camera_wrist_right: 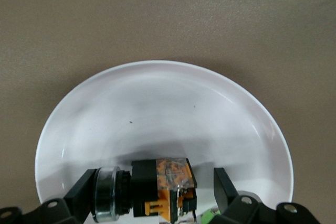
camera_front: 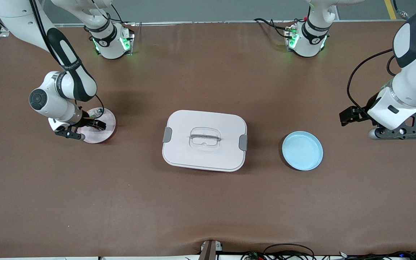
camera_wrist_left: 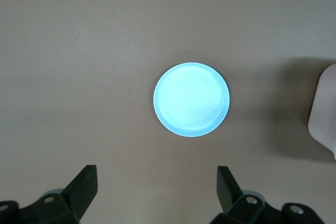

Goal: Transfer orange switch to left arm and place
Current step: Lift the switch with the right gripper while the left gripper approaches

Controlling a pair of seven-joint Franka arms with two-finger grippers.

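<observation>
The switch (camera_wrist_right: 157, 190) lies on its side in the pink plate (camera_front: 107, 122) at the right arm's end of the worktop, between the right gripper's (camera_front: 93, 124) fingers, which are spread either side of it, not yet pinching, seemingly ready to grasp. The box (camera_front: 204, 140) sits mid-worktop, an obstacle for the handover. The blue plate (camera_front: 302, 150), likely the destination, lies empty. The left gripper (camera_front: 350, 116) waits over bare worktop, fingers spread wide.

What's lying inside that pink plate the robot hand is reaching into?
On the pink plate lies the orange switch, on its side between the right gripper fingers. A green part peeks out beside it, mostly covered. The rest of the plate looks bare.
</observation>
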